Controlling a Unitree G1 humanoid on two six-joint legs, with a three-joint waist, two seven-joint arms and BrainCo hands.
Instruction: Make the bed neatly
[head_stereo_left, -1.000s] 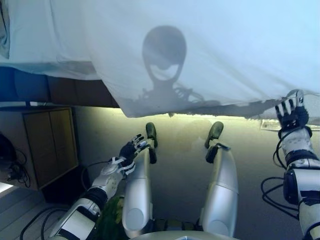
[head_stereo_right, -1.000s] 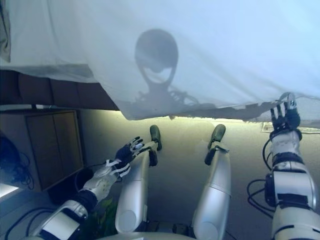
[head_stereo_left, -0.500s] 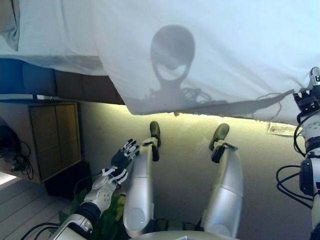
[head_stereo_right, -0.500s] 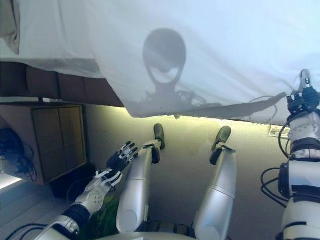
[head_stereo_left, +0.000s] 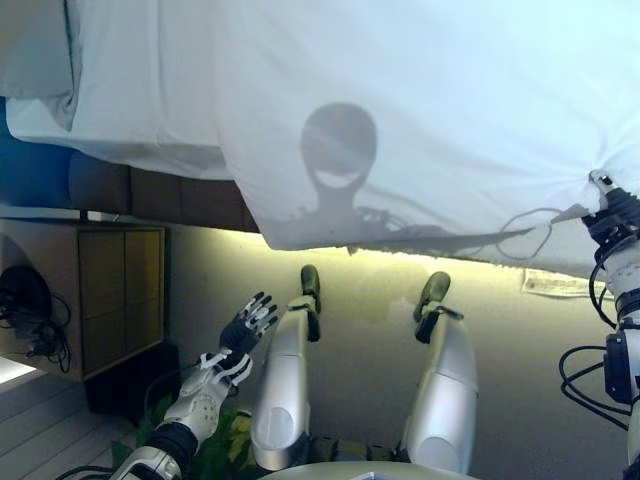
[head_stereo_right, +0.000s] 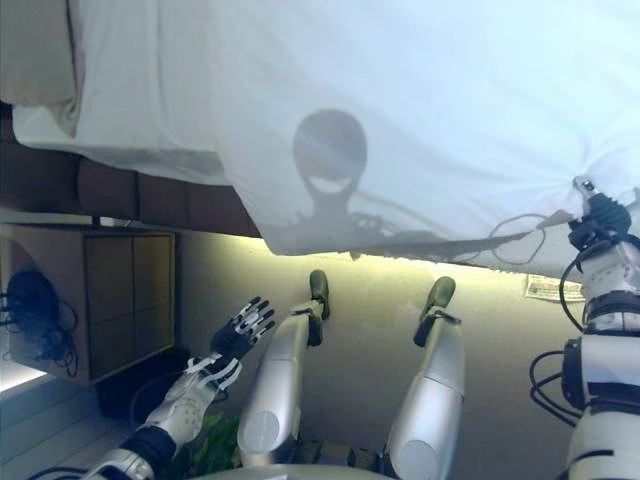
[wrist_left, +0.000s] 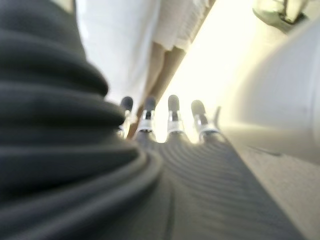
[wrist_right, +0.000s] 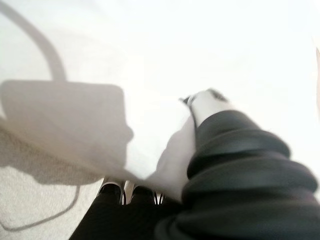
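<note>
We observe a white sheet (head_stereo_left: 420, 110) spread over the bed (head_stereo_left: 150, 190), its lower edge hanging past the dark side of the bed frame toward the floor (head_stereo_left: 370, 300). At the far right, the right robot hand (head_stereo_left: 612, 208) meets that hanging edge. In the right wrist view the cloth folds down between its thumb and its fingers (wrist_right: 112, 190), and creases in the sheet radiate from that point, so we record the right robot hand as pinching the sheet. The left robot hand (head_stereo_left: 245, 322) is held low, well apart from the sheet, with its dark-tipped fingers spread and straight; it holds nothing. To the left, a pillow (head_stereo_left: 35, 50) lies at the upper corner of the bed, on top of the sheet. Below it, beside the bed, stands a wooden cabinet (head_stereo_left: 115, 290) on the floor. A flat paper item (head_stereo_left: 555, 284) lies on the floor below the sheet's right edge.
</note>
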